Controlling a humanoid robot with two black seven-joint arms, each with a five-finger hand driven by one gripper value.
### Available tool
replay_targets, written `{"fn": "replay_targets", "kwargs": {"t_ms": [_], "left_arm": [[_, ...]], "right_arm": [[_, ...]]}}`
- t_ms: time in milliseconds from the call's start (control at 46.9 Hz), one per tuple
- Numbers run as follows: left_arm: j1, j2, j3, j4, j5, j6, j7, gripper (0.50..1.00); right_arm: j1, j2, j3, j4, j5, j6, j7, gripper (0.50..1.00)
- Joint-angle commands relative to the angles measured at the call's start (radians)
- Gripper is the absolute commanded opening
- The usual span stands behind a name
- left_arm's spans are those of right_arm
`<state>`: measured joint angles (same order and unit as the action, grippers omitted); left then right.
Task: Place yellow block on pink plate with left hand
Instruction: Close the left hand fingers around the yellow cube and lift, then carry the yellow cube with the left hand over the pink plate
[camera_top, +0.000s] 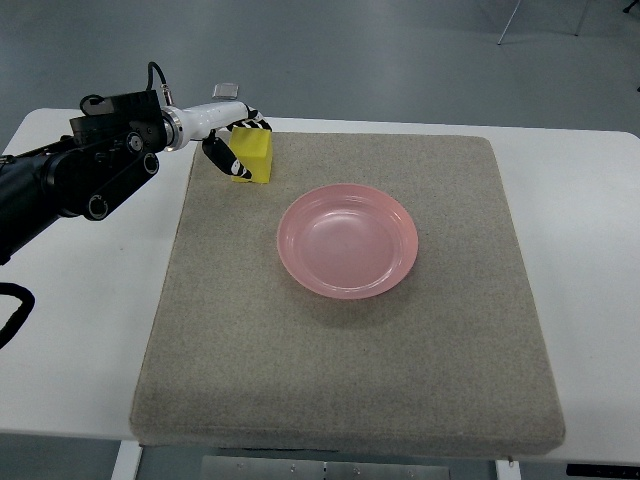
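Top view: left hand (237, 150) curled around yellow block (254, 156) on mat (340, 350); pink plate (347, 241) apart

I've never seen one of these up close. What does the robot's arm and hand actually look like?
The left arm is bulky matte black with round joints and bolt holes. A black cable loops over the wrist, which narrows to a silver ring and a white section. The left hand has slim black fingers with white patches. No right arm shows.

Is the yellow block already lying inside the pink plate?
No, the yellow block sits on the mat, apart from the pink plate.
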<state>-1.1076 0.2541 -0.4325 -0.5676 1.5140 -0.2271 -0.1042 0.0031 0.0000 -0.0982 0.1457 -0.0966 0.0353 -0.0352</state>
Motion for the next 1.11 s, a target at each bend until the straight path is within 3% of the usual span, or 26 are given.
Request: {"fn": "replay_targets", "kwargs": {"t_ms": [0,235,470,619,811,896,1088], "left_arm": [[0.0,0.001,0.001,0.0,0.0,0.0,0.0,0.827],[0.0,0.001,0.001,0.0,0.0,0.0,0.0,0.819],[0.0,0.001,0.001,-0.001,0.003,0.0,0.0,0.621],[-0.001,0.001,0.001,-0.008,0.003,0.002,0.0,0.557],[-0.027,0.028,-0.009,-0.044,-0.006,0.0,0.0,0.516],[-0.046,0.062,-0.009,-0.09,-0.017,-0.014,0.0,0.5],[-0.055,0.188,-0.009,-0.336,-0.028,-0.058,0.0,0.5]], "right_arm": [[0.0,0.0,0.0,0.0,0.0,0.0,0.0,0.924],[0.0,0.0,0.0,0.0,0.0,0.0,0.0,0.924],[0.0,0.0,0.0,0.0,0.0,0.0,0.0,0.924],[-0.002,0.0,0.0,0.0,0.0,0.0,0.0,0.924],[0.0,0.0,0.0,0.0,0.0,0.0,0.0,0.924],[0.0,0.0,0.0,0.0,0.0,0.0,0.0,0.924],[-0.002,0.0,0.0,0.0,0.0,0.0,0.0,0.924]]}}
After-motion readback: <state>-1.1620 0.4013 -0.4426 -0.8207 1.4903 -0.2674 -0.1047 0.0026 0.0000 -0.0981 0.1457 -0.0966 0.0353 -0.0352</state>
